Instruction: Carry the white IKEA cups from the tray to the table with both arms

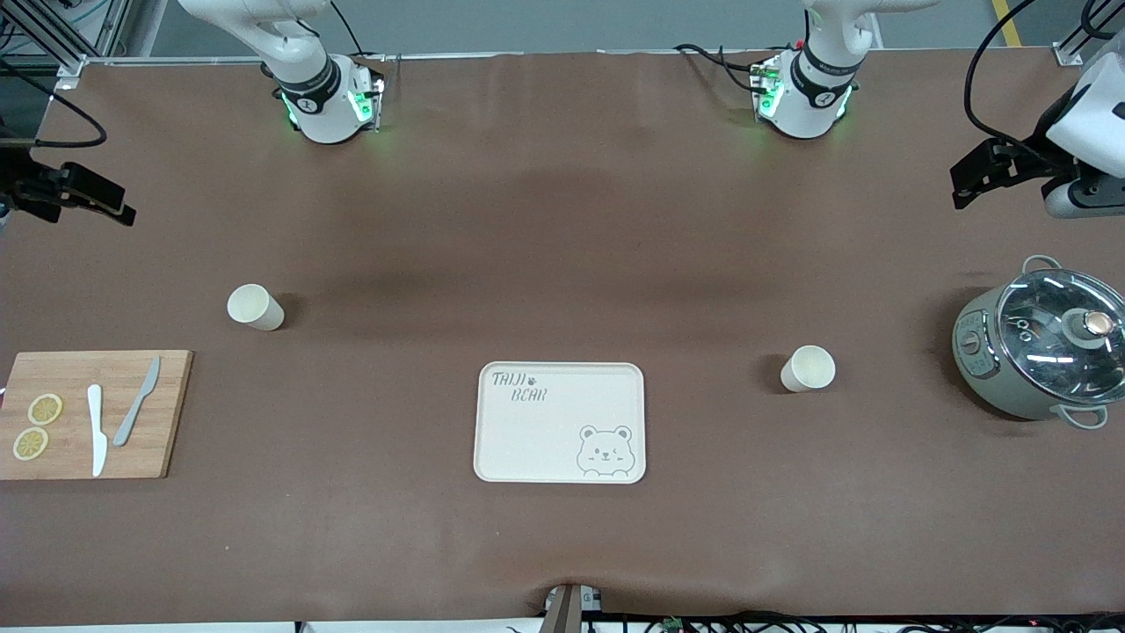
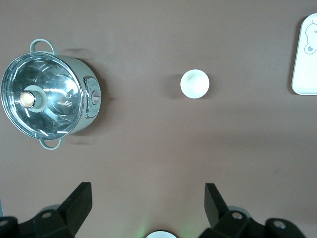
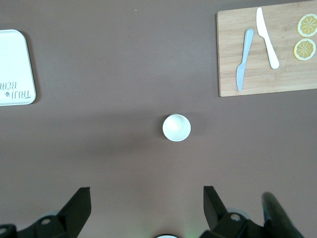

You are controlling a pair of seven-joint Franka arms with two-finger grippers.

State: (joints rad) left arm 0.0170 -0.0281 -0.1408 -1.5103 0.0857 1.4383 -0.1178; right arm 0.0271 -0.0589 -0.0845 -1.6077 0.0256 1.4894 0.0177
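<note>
Two cream-white cups stand upright on the brown table. One cup is toward the right arm's end and also shows in the right wrist view. The other cup is toward the left arm's end and also shows in the left wrist view. The bear-printed tray lies between them, nearer to the front camera, with nothing on it. My left gripper hangs high over the left arm's end, open and empty. My right gripper hangs high over the right arm's end, open and empty.
A grey-green pot with a glass lid stands at the left arm's end beside the cup there. A wooden cutting board with two knives and two lemon slices lies at the right arm's end, nearer to the front camera than that cup.
</note>
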